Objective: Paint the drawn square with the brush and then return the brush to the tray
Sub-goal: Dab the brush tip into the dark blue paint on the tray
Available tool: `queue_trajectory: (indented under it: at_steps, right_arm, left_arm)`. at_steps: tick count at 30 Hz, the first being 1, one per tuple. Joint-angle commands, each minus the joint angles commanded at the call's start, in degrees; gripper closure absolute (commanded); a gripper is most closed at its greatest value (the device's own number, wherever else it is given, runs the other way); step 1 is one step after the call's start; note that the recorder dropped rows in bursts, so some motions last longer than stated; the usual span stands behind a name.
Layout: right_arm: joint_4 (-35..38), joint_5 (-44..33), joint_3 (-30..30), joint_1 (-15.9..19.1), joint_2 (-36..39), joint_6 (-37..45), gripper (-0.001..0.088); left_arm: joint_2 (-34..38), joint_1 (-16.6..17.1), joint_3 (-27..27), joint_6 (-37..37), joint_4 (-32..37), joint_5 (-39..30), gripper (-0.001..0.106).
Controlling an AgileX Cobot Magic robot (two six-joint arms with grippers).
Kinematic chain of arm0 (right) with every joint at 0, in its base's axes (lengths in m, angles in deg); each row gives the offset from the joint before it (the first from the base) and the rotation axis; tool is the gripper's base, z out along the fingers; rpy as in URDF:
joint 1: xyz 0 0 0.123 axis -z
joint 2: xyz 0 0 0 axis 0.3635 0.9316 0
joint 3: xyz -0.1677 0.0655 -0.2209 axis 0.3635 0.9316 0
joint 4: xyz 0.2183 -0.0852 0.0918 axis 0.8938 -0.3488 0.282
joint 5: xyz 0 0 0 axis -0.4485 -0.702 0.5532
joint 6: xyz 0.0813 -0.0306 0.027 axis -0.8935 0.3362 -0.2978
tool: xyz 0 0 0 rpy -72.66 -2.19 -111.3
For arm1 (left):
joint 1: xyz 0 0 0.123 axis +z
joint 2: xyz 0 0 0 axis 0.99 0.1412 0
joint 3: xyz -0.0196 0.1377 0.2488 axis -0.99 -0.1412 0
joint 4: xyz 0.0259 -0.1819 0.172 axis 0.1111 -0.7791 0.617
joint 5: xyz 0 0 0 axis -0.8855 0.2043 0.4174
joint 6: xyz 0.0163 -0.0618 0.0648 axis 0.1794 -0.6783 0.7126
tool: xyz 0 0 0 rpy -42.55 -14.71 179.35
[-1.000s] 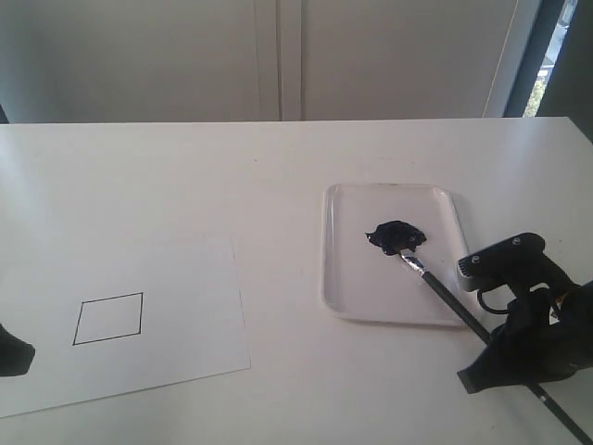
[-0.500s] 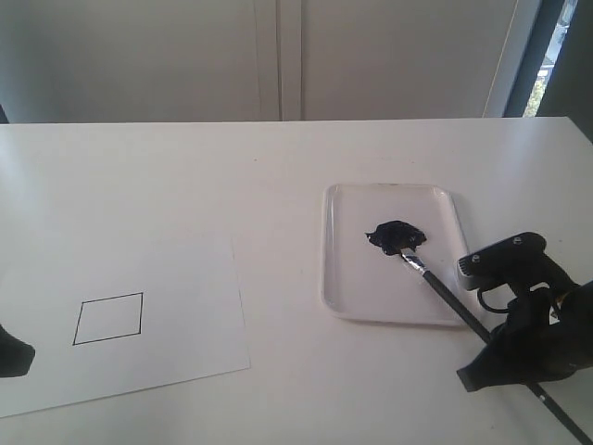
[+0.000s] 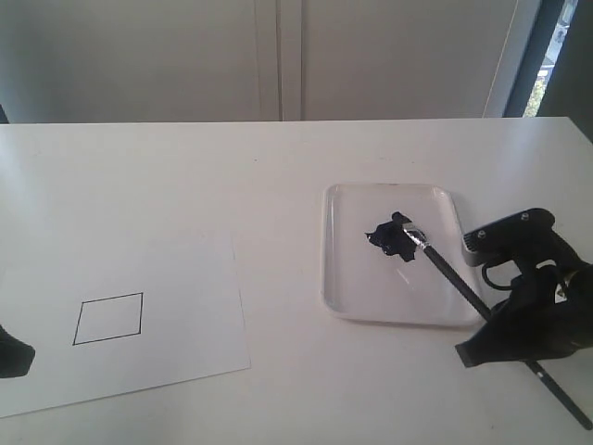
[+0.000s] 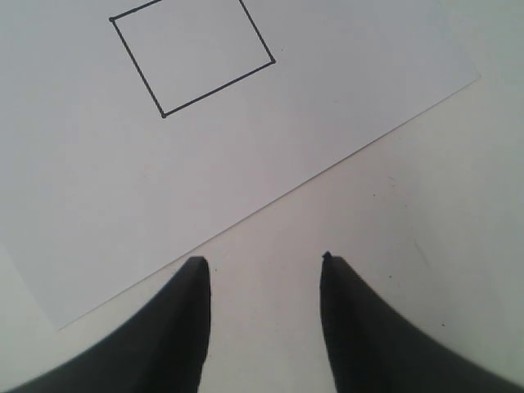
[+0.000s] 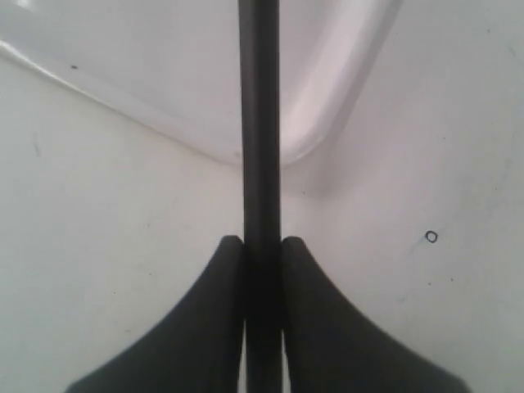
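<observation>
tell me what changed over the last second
The right tool, shut on the brush, rose slightly, lifting the bristles off the paint blob. Nothing taken or let go. The tray, the unpainted drawn square and the open left tool stayed put.

A plain robot test room: a bare white table (image 3: pixel 278 167) fills the frame, pale wall panels (image 3: pixel 139 56) span the top, a dark-framed window (image 3: pixel 556 46) sits upper right, and the black right gripper (image 3: pixel 482 336) is lower right.
</observation>
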Motion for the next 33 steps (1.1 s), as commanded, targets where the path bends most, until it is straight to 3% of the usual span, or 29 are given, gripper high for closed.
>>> queue_trajectory:
  at_steps: [4,16,33]
  right_arm:
    - [0.0,-8.7,-5.4,0.0,-0.2,-0.4,0.0868]
    - [0.0,-23.6,-13.8,0.0,1.8,-2.8,0.0868]
    - [0.0,-23.6,-13.8,0.0,7.0,-2.1,0.0868]
  left_arm:
    - [0.0,0.0,0.0,0.0,0.0,0.0,0.057]
    - [0.0,0.0,0.0,0.0,0.0,-0.1,0.057]
    - [0.0,0.0,0.0,0.0,-0.1,-0.1,0.057]
